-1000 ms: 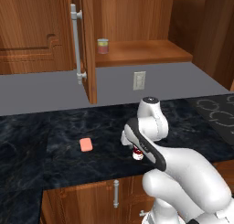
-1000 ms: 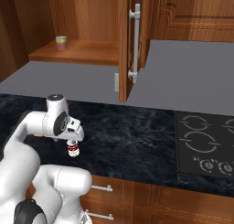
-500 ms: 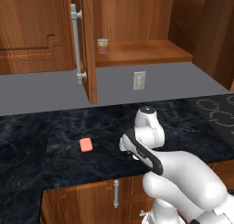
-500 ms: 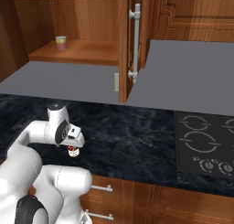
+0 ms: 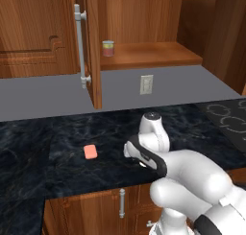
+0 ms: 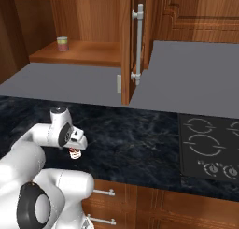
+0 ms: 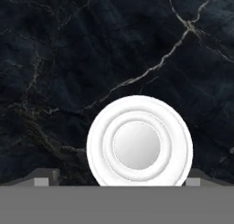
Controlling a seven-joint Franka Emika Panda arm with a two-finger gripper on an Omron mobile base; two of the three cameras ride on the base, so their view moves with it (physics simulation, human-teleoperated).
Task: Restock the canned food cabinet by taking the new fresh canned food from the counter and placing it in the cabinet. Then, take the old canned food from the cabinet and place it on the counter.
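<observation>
Gripper: the two-finger gripper (image 6: 74, 151) hangs low over the worktop near its front edge, pointing straight down; its fingers sit either side of the can, but I cannot tell whether they pinch it.
New can: the small cylindrical can with the dark red and white label (image 6: 74, 153) stands upright on the worktop under the hand. The right base view shows its label; the hand view shows its round silver top (image 7: 139, 142) from straight above, between the finger tips.
Worktop: the black glossy stone counter with pale veining (image 5: 43, 143) runs over wooden base cabinets.
Pink block: a small flat salmon-pink block (image 5: 90, 151) lies on the worktop to the left of the arm, well apart from it, seen in the left base view.
Hob: a black cooktop (image 6: 207, 148) sits at the worktop's right end.
Cabinet: the brown wooden wall cabinet (image 5: 144, 56) stands open, its door edge-on with the long silver bar handle (image 5: 79, 47).
Old can: the pale yellowish-green can with a reddish lower band (image 5: 108, 48) stands upright at the left end of the cabinet shelf.
</observation>
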